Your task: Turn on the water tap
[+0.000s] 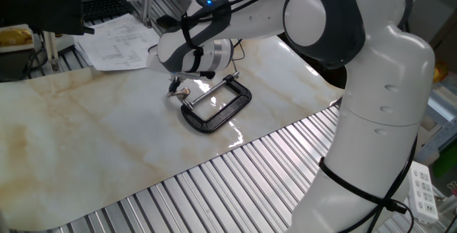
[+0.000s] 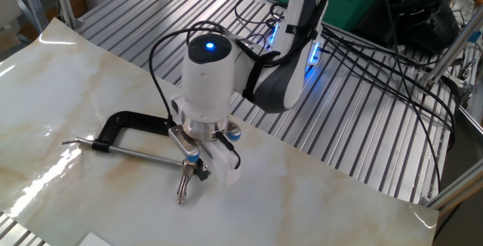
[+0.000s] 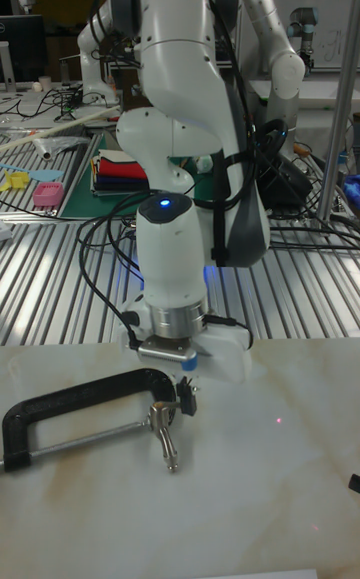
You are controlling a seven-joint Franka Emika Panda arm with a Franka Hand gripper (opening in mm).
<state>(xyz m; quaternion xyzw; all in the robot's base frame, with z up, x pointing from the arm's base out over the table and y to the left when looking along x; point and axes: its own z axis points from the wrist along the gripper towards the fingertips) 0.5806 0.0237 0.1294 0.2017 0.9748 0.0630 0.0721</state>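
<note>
The water tap [image 2: 183, 183] is a small shiny silver fitting at the end of the black C-clamp's [image 2: 127, 122] screw rod. Its short lever lies on the marble, pointing away from the clamp. It also shows as the tap [image 3: 164, 434] and the tap [image 1: 178, 92]. My gripper [image 2: 199, 170] points straight down, its black fingertips [image 3: 187, 396] right beside the tap's upper end, on the side away from the clamp. They look pressed together with nothing between them. Whether they touch the tap is unclear. The wrist hides part of the clamp's jaw.
The clamp [image 1: 216, 108] lies on a marble sheet [image 1: 86, 133] over a ribbed metal table [image 2: 362, 125]. Papers [image 1: 118, 41] lie at the sheet's far edge. Loose cables [image 2: 377, 57] run behind the arm. A white power strip [image 1: 423, 190] sits beside the robot base.
</note>
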